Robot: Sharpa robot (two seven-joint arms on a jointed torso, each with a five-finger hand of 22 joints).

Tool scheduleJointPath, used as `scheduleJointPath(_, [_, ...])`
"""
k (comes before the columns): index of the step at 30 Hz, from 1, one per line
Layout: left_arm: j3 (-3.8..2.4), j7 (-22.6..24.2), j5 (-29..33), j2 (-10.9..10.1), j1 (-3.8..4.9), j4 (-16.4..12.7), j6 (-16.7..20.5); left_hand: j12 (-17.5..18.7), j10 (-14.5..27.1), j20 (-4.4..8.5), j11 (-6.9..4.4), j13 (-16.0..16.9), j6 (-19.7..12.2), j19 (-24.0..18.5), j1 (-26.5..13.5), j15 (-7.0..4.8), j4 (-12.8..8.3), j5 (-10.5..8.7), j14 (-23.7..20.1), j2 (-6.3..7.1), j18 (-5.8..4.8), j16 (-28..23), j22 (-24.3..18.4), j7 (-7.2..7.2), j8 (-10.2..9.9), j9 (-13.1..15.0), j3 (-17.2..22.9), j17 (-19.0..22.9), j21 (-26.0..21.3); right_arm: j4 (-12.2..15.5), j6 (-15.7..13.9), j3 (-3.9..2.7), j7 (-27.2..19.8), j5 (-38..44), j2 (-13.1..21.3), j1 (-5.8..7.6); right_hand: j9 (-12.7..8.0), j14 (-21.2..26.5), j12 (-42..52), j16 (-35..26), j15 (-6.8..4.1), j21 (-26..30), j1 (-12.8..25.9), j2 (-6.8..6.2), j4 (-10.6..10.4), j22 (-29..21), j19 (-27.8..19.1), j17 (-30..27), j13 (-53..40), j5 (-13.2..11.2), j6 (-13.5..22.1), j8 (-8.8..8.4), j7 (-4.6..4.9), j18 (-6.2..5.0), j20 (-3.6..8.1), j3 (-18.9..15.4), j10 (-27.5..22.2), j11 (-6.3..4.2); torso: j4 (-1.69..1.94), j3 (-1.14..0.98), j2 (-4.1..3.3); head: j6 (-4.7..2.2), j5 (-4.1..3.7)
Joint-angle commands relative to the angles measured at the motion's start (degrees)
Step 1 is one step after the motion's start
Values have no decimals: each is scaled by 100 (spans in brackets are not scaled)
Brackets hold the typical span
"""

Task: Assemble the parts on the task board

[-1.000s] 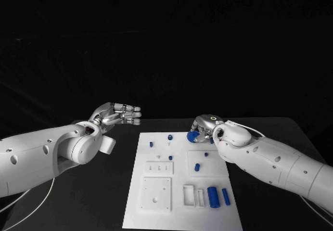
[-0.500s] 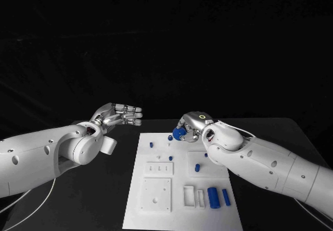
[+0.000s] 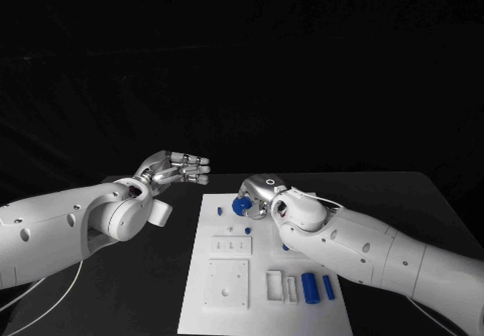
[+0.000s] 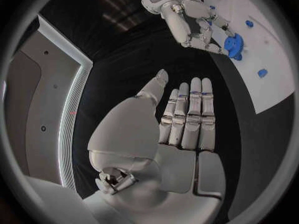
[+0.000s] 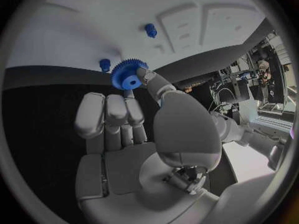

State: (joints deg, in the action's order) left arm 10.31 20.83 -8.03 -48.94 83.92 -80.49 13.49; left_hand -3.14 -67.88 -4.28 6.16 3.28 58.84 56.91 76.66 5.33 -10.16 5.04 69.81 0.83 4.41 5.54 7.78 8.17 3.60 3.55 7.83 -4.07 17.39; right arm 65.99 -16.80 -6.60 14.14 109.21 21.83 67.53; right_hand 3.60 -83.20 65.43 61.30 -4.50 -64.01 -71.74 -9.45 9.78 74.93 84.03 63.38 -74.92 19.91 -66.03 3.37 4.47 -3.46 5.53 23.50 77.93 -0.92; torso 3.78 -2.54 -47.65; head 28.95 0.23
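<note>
While pinched (right hand (image 5: pixel 127 129)) — toothed blue gear (image 5: pixel 129 75), centre-holed

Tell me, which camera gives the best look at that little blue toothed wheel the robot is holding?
The right wrist view: the small blue toothed gear shows its teeth and centre hole, pinched by the right hand. The left wrist view shows it smaller, at an angle; the head view shows a partly hidden blue blob.

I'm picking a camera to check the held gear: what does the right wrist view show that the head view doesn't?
Right wrist view alone: the blue gear's teeth and centre hole, pinched at the right hand's fingertips. Head view alone: the left hand empty beside the white board, and two blue cylinders lying near its front edge. Both: the gear held over the board's far end, near small blue pegs.
</note>
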Motion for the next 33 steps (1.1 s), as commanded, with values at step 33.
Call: scheduleJointPath(33, [-3,10,-76,95,9,-7,-91,-19,-1,6,1,8,-33,-5,-7,-10,-20,4,1,-33,-111,-18,-10,-2,9,5,21,4,10,-804,169,66,110,192,-507,-95,-4,-8,-165,-94,2,82,135,-33,-193,832,153,-43,-20,-313,384,13,107,-30,2,-103,-93,58,-22,-8,7,33,74])
